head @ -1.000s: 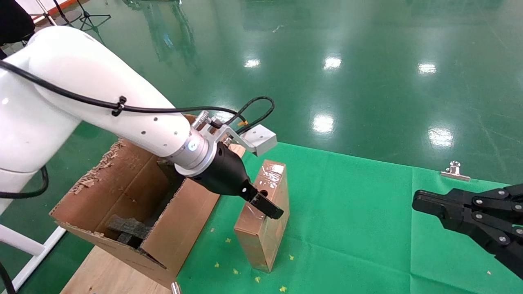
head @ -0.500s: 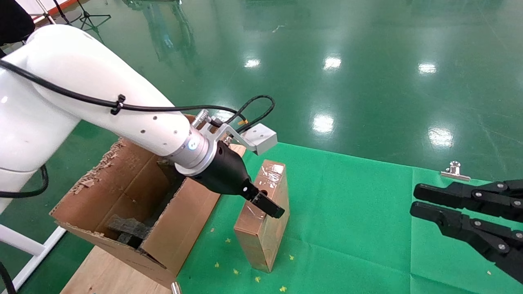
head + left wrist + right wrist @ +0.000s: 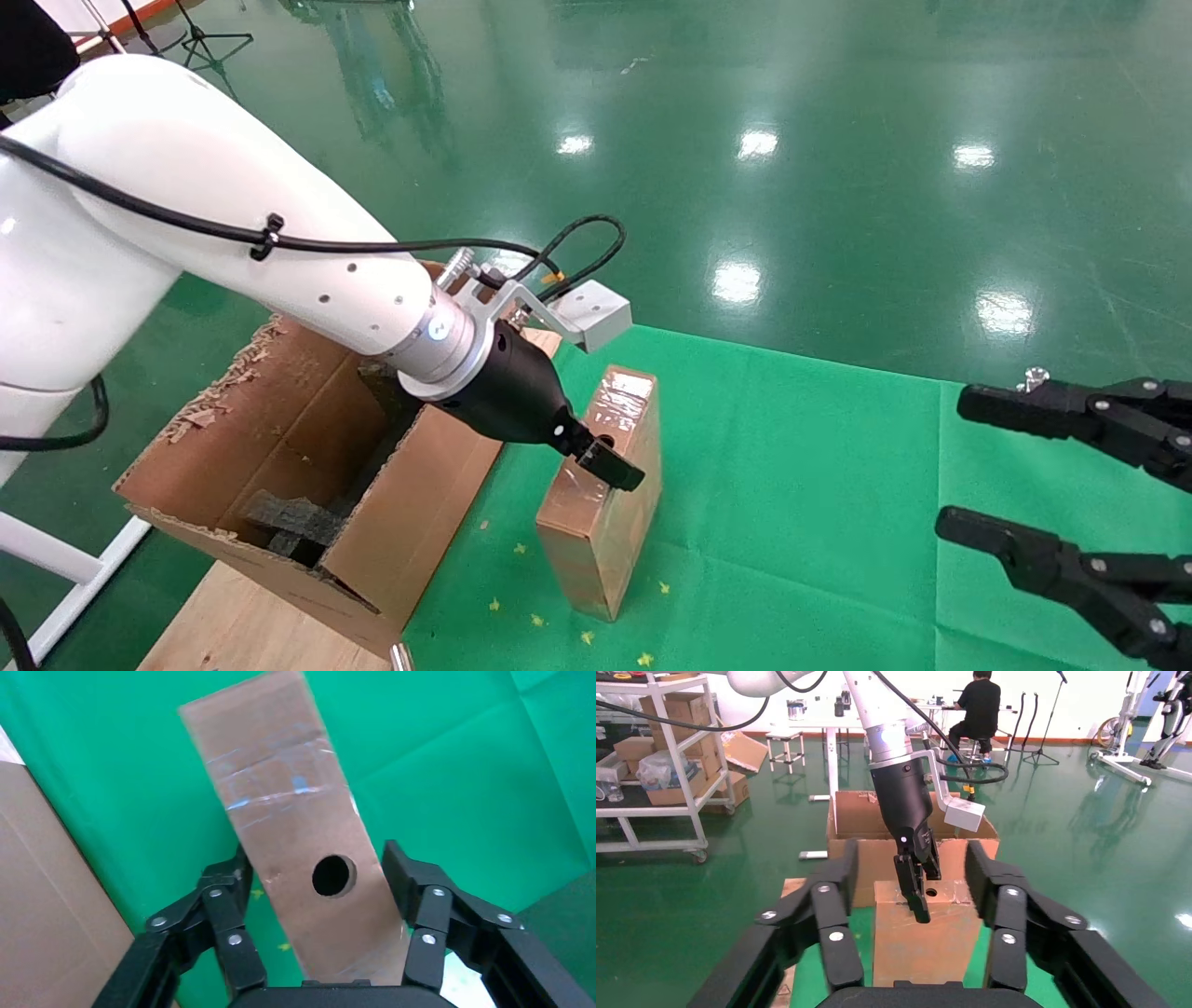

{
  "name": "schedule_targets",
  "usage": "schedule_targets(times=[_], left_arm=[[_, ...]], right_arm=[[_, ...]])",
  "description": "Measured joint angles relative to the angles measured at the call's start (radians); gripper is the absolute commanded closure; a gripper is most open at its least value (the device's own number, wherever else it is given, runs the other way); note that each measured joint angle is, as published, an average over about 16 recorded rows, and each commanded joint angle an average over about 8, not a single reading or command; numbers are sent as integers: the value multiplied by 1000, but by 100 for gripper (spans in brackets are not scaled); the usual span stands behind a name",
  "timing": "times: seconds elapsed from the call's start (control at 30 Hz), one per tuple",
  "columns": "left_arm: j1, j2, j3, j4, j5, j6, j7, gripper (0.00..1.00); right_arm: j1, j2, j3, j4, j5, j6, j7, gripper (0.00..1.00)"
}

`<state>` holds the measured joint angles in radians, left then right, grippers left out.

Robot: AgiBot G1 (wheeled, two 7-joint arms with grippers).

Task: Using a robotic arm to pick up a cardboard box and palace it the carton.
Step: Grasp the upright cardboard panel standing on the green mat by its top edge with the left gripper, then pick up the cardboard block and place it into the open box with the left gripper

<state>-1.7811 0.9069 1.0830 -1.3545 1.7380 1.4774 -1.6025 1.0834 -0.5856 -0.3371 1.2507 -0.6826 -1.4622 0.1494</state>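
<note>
Left gripper (image 3: 318, 881): end of the robotic arm (image 3: 233, 233), down at the top of the cardboard box (image 3: 603, 494). Wrist view shows fingers (image 3: 225, 910) spread to both sides of the narrow top face, straddling it w/ thin gaps showing; not clamped, so it reads as open around the box, not gripping yet.
Right gripper (image 3: 1015, 475): off to the robot's right over the green cloth (image 3: 819, 485), well apart from the box, fingers wide apart, holding nothing. Still opening.
Cardboard box: upright on the cloth, standing on a narrow end, just beside the carton (image 3: 307, 466) on its right side. Taped top face w/ round hole (image 3: 332, 875) faces up, between the left fingers.
Progress: early. Approach & straddle appear done; grasp not yet closed, box not lifted, nothing placed.
Left to do (est.): close on the box, lift, carry over the carton's near wall, lower in, release.
Carton: open top, ragged torn flaps, sits at the table's left edge partly on a wood board (image 3: 242, 624).
Carton contents: black foam blocks (image 3: 289, 527) at the bottom; no small box inside. Rest of the interior partly hidden by the arm.
Other: metal clip (image 3: 1032, 377) at the cloth's far edge near the right gripper; yellow specks on the cloth around the box base.
</note>
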Motion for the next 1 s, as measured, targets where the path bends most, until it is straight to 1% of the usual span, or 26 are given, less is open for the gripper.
schedule_targets(times=[0.23, 0.47, 0.57, 0.73, 0.9, 1.0], left_arm=[[-6, -4, -6, 8, -7, -2, 16, 100], [-42, -52, -45, 18, -44, -14, 101, 100], [-75, -90, -72, 21, -57, -20, 154, 100], [-153, -180, -121, 25, -55, -22, 253, 100], [-232, -277, -150, 45, -3, -9, 347, 100], [-258, -329, -154, 81, 36, -4, 403, 100]], right_arm=[[0, 0, 0, 0, 0, 0, 0, 0], [0, 0, 0, 0, 0, 0, 0, 0], [0, 0, 0, 0, 0, 0, 0, 0], [0, 0, 0, 0, 0, 0, 0, 0], [0, 0, 0, 0, 0, 0, 0, 0], [0, 0, 0, 0, 0, 0, 0, 0]])
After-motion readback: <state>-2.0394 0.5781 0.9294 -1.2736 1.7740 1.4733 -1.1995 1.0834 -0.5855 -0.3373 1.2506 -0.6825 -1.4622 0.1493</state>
